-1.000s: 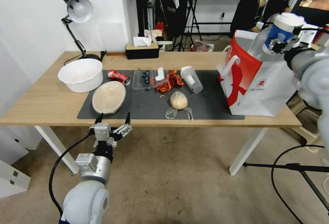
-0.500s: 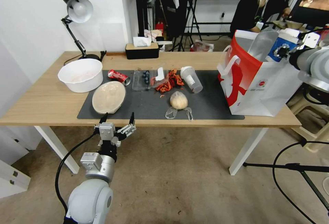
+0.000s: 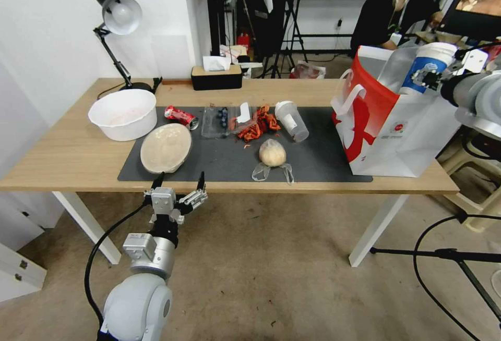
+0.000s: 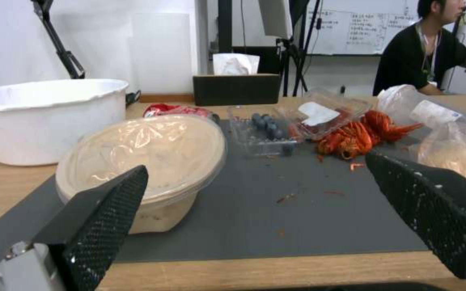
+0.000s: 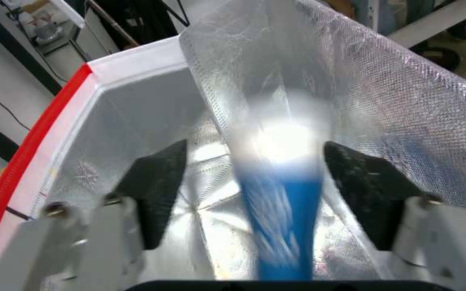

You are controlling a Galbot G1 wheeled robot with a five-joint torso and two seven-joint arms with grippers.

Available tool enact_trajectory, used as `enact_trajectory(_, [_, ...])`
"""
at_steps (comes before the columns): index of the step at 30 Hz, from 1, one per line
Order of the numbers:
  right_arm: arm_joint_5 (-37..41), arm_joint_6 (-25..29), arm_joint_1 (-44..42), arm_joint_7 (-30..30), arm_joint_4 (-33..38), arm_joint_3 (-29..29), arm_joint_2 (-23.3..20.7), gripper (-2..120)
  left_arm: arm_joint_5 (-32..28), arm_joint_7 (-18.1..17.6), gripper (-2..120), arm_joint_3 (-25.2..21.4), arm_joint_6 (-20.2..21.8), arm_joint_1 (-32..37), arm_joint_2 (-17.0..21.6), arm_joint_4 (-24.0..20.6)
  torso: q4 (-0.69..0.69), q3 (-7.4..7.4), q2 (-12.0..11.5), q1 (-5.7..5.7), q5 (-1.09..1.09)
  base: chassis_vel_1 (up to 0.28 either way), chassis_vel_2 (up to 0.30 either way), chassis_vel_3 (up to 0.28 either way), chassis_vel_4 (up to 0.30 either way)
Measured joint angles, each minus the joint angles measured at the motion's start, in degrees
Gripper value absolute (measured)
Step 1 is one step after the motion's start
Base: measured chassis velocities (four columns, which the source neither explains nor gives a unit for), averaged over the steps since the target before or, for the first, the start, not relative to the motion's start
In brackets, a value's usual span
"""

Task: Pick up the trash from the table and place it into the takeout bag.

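A blue-white lidded paper cup (image 3: 425,72) stands in the mouth of the takeout bag (image 3: 389,122), its lid above the rim and its base down against the silvery foil lining (image 5: 405,105), as the right gripper (image 3: 438,76) hangs just beside it at the bag's far side. Seen from the right wrist, the cup (image 5: 281,190) sits between the two dark fingers (image 5: 160,178) with a clear gap on either side: the jaws stand wide and touch nothing, the cup apparently let go and blurred as if dropping. To finish this step well, the gripper should probably keep its spread and lift straight up out of the mouth, so that neither finger catches the foil wall or the white loop handle (image 3: 350,96) and tips the bag. The left gripper (image 3: 177,187) waits just in front of the near edge of the table (image 3: 68,158), its fingers wide apart and holding nothing. Straight beyond it on the dark mat (image 3: 219,161) lies the beige bowl with a clear lid (image 3: 166,148), with the wrapped bun (image 3: 272,152), the clear plastic cup (image 3: 291,119) and the crushed red can (image 3: 179,114) farther off.
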Motion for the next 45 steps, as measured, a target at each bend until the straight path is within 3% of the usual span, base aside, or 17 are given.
enact_trajectory(5, [-0.1,0.8,-0.2,-1.7,2.1,0.8,0.0,85,0.0,0.0,100,-0.1,0.0,0.0,0.0,0.0,0.00,0.00,0.0,0.00,-0.01,0.000,0.000,0.000,0.000])
enact_trajectory(8, [-4.4,6.4,-1.8,-9.3,6.4,1.6,-0.7,98,0.0,0.0,100,-0.2,0.0,-0.1,0.0,-0.1,0.01,0.00,0.0,0.00,-0.02,0.000,0.000,0.000,0.000])
enact_trajectory(12, [-9.1,10.7,-3.8,-15.6,9.4,1.9,-1.6,100,-0.1,0.0,100,-0.3,0.0,-0.1,0.0,-0.1,0.00,0.00,0.0,0.00,-0.02,0.000,0.000,0.000,0.000])
enact_trajectory(15, [-20.4,17.0,-8.8,-24.7,14.3,2.8,-2.9,100,-0.2,0.0,100,-0.4,0.0,-0.1,0.1,-0.1,0.00,-0.01,0.0,-0.01,-0.02,0.000,0.000,0.000,0.000])
enact_trajectory(21, [-31.9,25.0,-19.6,-31.9,19.9,4.6,-2.8,100,-0.3,-0.1,100,-0.5,-0.1,0.1,0.5,-0.1,-0.01,0.00,0.0,-0.01,-0.01,0.000,0.000,0.000,0.000])
enact_trajectory(24, [-42.7,31.2,-28.9,-37.5,23.4,5.9,-1.1,100,-0.4,-0.1,100,-0.6,-0.3,0.1,0.6,-0.1,-0.01,-0.01,0.0,-0.01,-0.02,0.000,0.000,0.000,0.000])
enact_trajectory(30, [-54.3,36.4,-37.2,-40.1,26.5,5.7,2.8,100,-0.4,-0.1,100,-0.7,-0.6,0.2,0.7,-0.1,0.00,-0.01,0.0,-0.01,-0.02,0.000,0.000,0.000,0.000])
enact_trajectory(36, [-67.1,42.5,-48.1,-40.1,27.8,4.2,10.4,100,-0.5,-0.1,100,-1.1,-0.8,0.4,1.0,-0.1,-0.01,-0.01,0.0,-0.01,0.00,0.000,0.000,0.000,0.000])
enact_trajectory(45, [-81.3,55.4,-61.5,-38.3,19.0,1.3,19.5,100,-0.6,-0.1,100,-1.5,-1.5,0.4,1.3,1.0,-0.01,0.00,0.0,-0.02,-0.01,0.000,0.000,0.000,0.000])
